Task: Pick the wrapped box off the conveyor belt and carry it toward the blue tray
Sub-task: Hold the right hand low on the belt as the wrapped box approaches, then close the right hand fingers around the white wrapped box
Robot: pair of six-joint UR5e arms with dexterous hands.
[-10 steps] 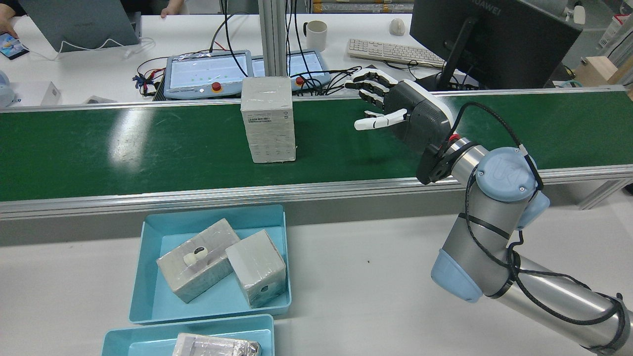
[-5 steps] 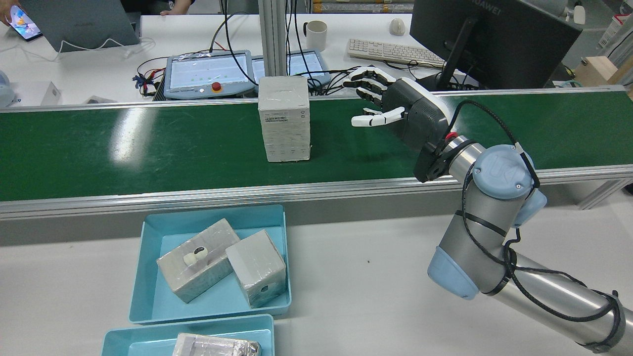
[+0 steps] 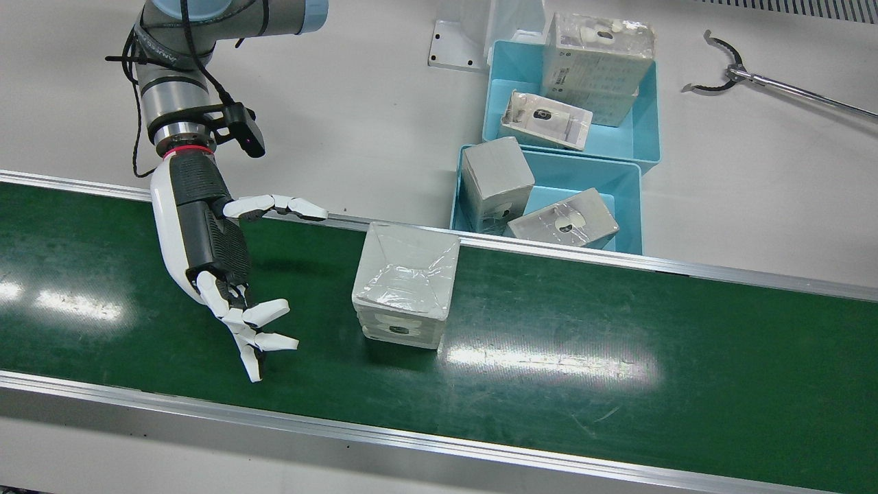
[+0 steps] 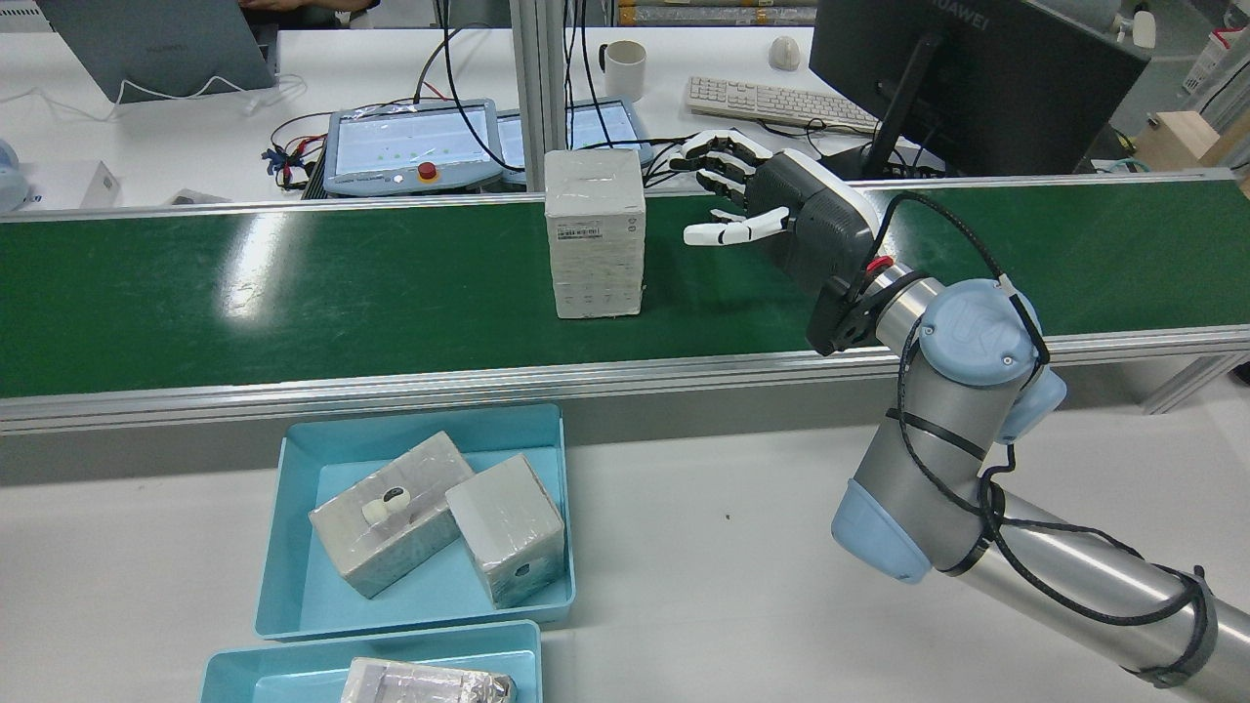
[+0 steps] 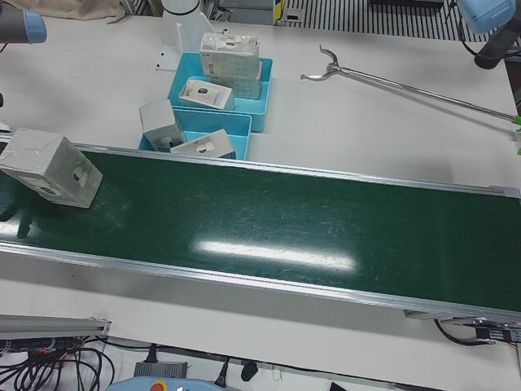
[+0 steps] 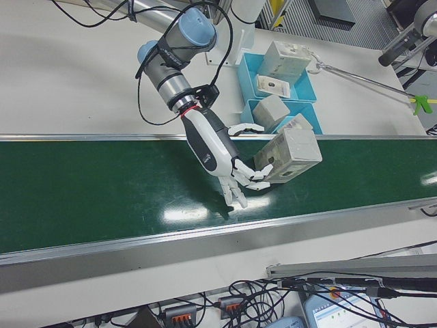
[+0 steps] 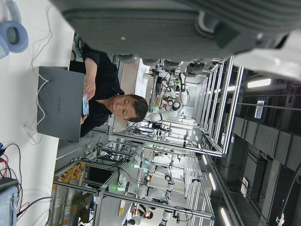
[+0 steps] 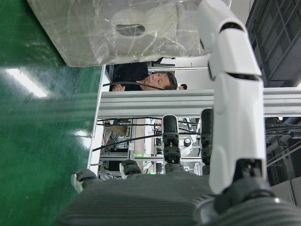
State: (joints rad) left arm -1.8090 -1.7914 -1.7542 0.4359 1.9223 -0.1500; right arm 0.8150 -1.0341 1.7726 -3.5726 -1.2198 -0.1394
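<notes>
no step was complete: wrapped box stood on the conveyor belt, centre frame; right hand spread empty beside it. grasp and carry to blue tray remained.

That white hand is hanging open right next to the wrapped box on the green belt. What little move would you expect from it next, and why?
Probably a short slide sideways toward the wrapped box, then closing on it. The right hand is open, fingers spread, level with the box's upper part on the conveyor belt, and a gap of green shows between them, so it touches nothing yet.
</notes>
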